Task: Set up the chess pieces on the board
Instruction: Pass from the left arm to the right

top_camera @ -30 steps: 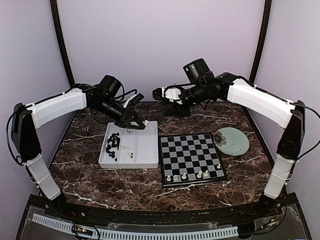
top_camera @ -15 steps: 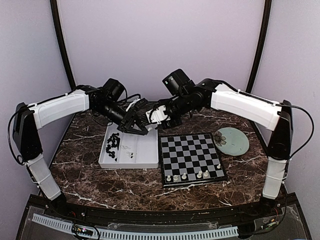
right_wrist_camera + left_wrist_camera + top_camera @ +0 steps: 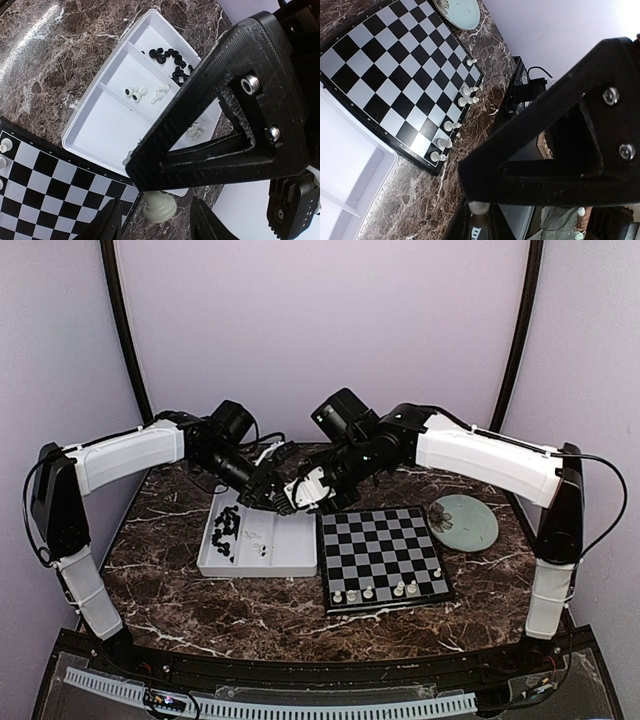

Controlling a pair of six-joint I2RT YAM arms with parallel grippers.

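Board (image 3: pixel 378 538) near edge: seemingly white pieces (image 3: pixel 352 594)

Top cam high, looking down+fwd; wrist cams close-up; all 3 share board (image 3: pixel 385 540).

Soft, even light with faint shadows; the white tray (image 3: pixel 355 175) glares, wrist views blur up close.

Black-and-silver chessboard (image 3: pixel 380 540) lying flat, six white pieces (image 3: pixel 368 593) upright on near rows. Black pieces (image 3: pixel 225 528) heaped, few white ones (image 3: pixel 258 542) loose in tray (image 3: pixel 295 540). One white piece (image 3: pixel 160 207) pinched at left gripper (image 3: pixel 288 502) tip.
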